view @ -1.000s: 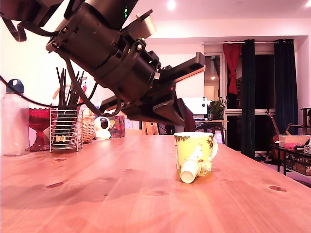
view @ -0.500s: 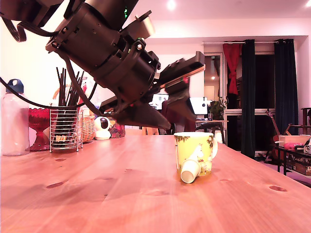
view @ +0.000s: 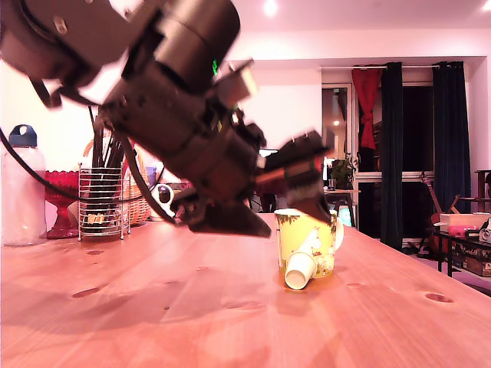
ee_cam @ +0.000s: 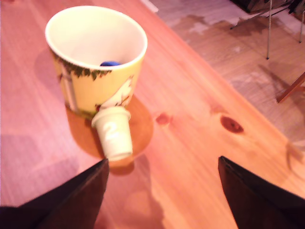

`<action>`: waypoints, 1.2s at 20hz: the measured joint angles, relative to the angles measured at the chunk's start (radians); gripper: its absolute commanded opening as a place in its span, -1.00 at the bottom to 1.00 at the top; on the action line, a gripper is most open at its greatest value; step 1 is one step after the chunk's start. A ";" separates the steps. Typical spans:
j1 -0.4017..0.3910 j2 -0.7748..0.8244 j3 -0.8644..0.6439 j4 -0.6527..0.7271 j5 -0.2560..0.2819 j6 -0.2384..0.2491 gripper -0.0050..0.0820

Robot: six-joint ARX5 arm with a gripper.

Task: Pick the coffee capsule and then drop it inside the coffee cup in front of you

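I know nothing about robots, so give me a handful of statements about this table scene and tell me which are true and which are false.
1. The small cream tapered coffee capsule lies on its side against the yellow-green ceramic mug. True.
2. The black gripper is clamped on the cream capsule. False: its jaws are spread apart and empty, with the capsule on the wooden table beyond them.
3. The mug is tipped over. False: it stands upright, mouth up.
4. Something small and blue shows inside the mug. True.
5. In the exterior view, a clear bottle with a dark blue cap stands at the far left. True.
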 measured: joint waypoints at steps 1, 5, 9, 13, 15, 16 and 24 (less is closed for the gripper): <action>0.004 0.000 0.000 0.012 0.000 0.000 0.65; 0.032 0.021 0.000 0.033 0.000 0.000 0.64; 0.057 0.065 0.000 0.052 0.001 0.000 0.64; 0.077 0.102 0.037 0.053 0.040 0.000 0.64; 0.077 0.146 0.085 0.053 0.052 0.000 0.64; 0.077 0.165 0.102 0.050 0.059 0.000 0.64; 0.087 0.278 0.216 -0.023 0.075 0.000 0.63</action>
